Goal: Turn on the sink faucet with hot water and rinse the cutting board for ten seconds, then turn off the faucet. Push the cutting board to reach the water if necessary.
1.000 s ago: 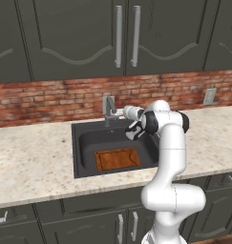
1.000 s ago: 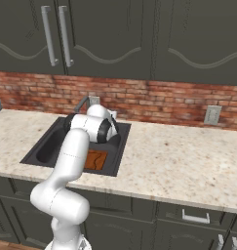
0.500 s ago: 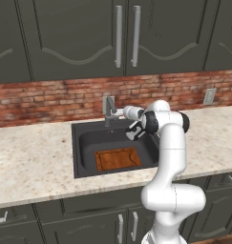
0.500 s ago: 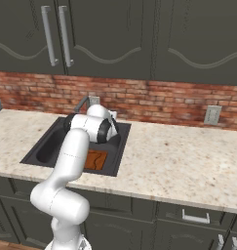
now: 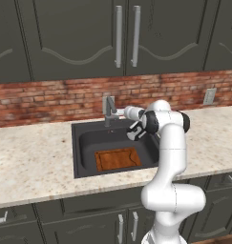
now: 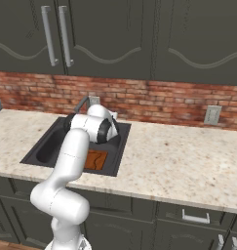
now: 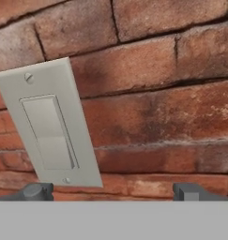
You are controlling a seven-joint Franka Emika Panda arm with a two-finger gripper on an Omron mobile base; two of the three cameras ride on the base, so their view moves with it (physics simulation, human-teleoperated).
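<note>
1. The hand (image 7: pixel 110 192) stands spread to its widest with nothing between its two dark fingertips (image 7: pixel 36 191), which sit far apart at the bottom of the hand view.
2. Straight ahead of it is the red brick wall (image 7: pixel 162 93), with a pale grey switch plate (image 7: pixel 52 126) screwed on, tilted in that view (the hand is rolled).
3. In the left base view the hand (image 5: pixel 134 129) sits over the far right part of the sink (image 5: pixel 86 143), close to the sink faucet (image 5: pixel 109 109) and just to its right; whether they touch I cannot tell.
4. The cutting board (image 5: pixel 118 158) lies flat on the near side of the basin floor, below the hand and apart from it.
5. The speckled beige countertop (image 5: pixel 34 157) surrounds the sink, with another wall plate (image 5: pixel 210 96) far off to the right.
6. Dark cabinets with long silver handles (image 5: pixel 118 36) hang above.
</note>
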